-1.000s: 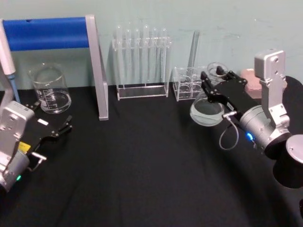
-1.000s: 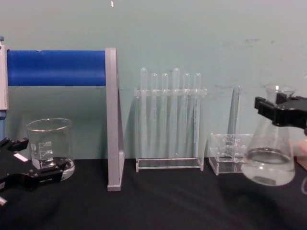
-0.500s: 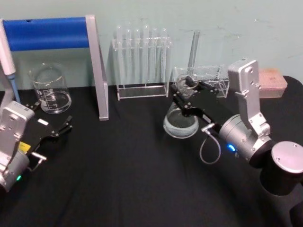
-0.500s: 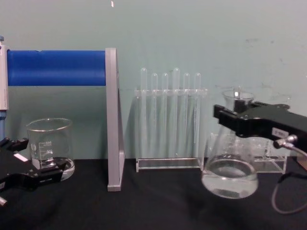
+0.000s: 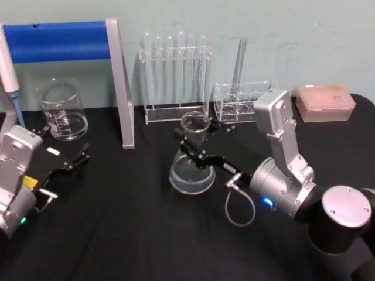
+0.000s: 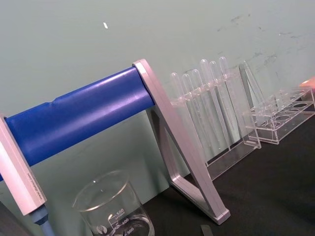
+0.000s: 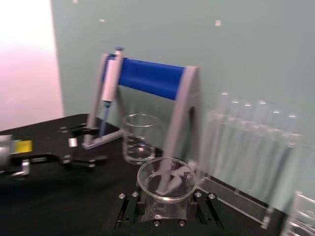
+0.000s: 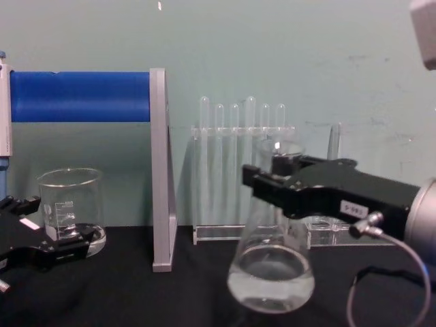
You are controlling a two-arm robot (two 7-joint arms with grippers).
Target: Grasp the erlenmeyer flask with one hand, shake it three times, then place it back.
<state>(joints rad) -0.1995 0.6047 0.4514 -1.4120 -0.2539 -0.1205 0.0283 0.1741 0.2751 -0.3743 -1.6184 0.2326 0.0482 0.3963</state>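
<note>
On the black table (image 5: 146, 234), at the 9 o'clock edge, the left gripper (image 5: 64, 143) rests idle with its fingers spread wide and nothing between them. A glass beaker (image 5: 61, 111) stands upright just beyond it, toward 10 o'clock, apart from the fingers. Behind the beaker is the pipette stand (image 5: 58, 41), with a blue crossbar and grey legs; a pipette (image 5: 9, 76) hangs at its left end. At 12 o'clock, against the wall, a clear test-tube rack (image 5: 176, 76) holds a row of upright tubes. The flask (image 5: 190, 175) is near the centre of the table, at 6 o'clock from that rack and well apart from the beaker. It stands roughly upright with its rim uppermost, and clear liquid fills its wide base (image 8: 272, 272). The views do not establish whether its base touches the table. The right gripper (image 5: 195, 149) reaches in from 4 o'clock and is closed narrow around the flask's neck, one finger on each side just below the flared rim (image 7: 165, 179). At 1 o'clock from the flask, near the wall, sits a small clear rack (image 5: 243, 102) with one tall tube leaning in it. A pink box (image 5: 325, 100) lies at 2 o'clock, beside that rack at the table's far right.
</note>
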